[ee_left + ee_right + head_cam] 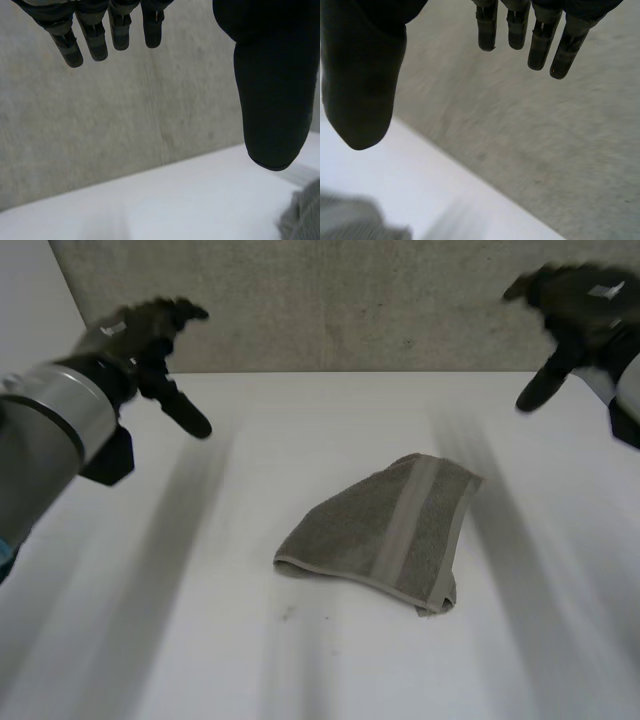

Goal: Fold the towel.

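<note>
The left robot hand and right robot hand, fingers spread and empty, hover well apart from the folded grey terry towel on the white tabletop.

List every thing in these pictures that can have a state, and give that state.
towel: folded over into a rough wedge, lying on the table, no hand touching it.
left hand: open, up above the table, holding nothing.
right hand: open, up above the table, holding nothing.
</note>
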`<state>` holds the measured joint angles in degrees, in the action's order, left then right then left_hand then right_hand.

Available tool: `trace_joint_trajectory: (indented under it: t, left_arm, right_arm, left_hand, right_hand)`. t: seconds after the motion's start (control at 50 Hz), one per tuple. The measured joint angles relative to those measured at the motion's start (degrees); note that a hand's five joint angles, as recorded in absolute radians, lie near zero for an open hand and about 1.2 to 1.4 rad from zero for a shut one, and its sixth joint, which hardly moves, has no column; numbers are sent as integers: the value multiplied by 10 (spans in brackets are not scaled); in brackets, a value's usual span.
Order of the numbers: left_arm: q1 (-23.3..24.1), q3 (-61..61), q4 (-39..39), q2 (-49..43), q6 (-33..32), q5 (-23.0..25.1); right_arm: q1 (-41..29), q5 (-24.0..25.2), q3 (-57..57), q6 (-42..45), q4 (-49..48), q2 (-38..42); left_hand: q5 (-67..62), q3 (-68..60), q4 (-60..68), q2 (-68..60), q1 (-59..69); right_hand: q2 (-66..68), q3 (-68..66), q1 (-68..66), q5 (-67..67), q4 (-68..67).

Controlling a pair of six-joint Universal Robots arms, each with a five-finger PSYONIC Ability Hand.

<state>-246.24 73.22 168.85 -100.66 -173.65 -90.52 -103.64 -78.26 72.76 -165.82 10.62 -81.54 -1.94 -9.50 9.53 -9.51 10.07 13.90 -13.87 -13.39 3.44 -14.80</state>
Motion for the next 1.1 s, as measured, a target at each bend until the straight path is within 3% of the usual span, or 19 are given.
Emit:
trace_joint_trajectory:
  t: [0.18,0.44,0.5,0.56,0.62,0.64,0.66,0.68,0.7,0.74,0.82,0.92,1.02,1.1]
  left_arm:
    - [27,23,2,-123,-60,19]
    - [65,44,73,-261,-75,90]
    - [75,47,101,-278,-65,93]
    - [85,48,130,-292,-50,92]
    - [93,47,156,-304,-34,88]
    - [97,46,170,-309,-26,85]
    - [99,46,183,-313,-19,81]
    - [100,46,188,-314,-17,79]
    - [103,46,202,-316,-12,68]
    - [105,46,218,-315,-7,51]
    - [106,48,248,-284,-1,-11]
    - [96,51,276,-164,0,-96]
    - [67,61,303,-27,-3,-121]
    - [49,74,315,67,-5,-102]
  right_arm:
    - [-92,47,53,185,-4,77]
    - [-144,15,119,224,-205,220]
    - [-145,5,128,227,-240,235]
    - [-144,-1,132,235,-259,243]
    - [-144,-3,132,242,-265,246]
    - [-144,-3,131,244,-264,245]
    - [-144,-3,130,245,-262,243]
    - [-144,-3,130,246,-261,242]
    - [-144,-3,129,245,-259,234]
    - [-144,-3,129,243,-256,221]
    - [-145,3,132,220,-257,160]
    - [-143,19,139,107,-305,55]
    - [-137,36,137,-52,-333,-21]
    - [-121,63,114,-143,-263,-51]
  left_hand:
    - [0,0,-1,0,0]
    - [0,0,-1,0,0]
    - [0,-1,1,-1,0]
    - [-2,-26,22,-26,17]
    - [-75,-95,95,-101,97]
    - [-145,-171,170,-171,165]
    - [-248,-271,271,-271,275]
    - [-270,-291,292,-292,296]
    - [-390,-414,415,-427,407]
    - [-473,-497,497,-502,486]
    - [-544,-578,578,-578,554]
    - [-561,-598,598,-599,568]
    - [-563,-601,601,-601,576]
    - [-568,-601,602,-602,586]
  right_hand:
    - [0,0,0,0,0]
    - [19,-20,-25,25,-15]
    - [127,-126,-134,138,-116]
    - [328,-322,-333,323,-313]
    - [543,-516,-538,524,-518]
    - [596,-579,-588,591,-588]
    - [604,-598,-596,606,-612]
    - [604,-599,-596,607,-615]
    - [604,-599,-596,607,-617]
    - [604,-599,-596,607,-617]
    - [604,-599,-598,607,-617]
    - [605,-619,-598,607,-617]
    - [605,-623,-598,607,-617]
    - [605,-623,-597,611,-617]
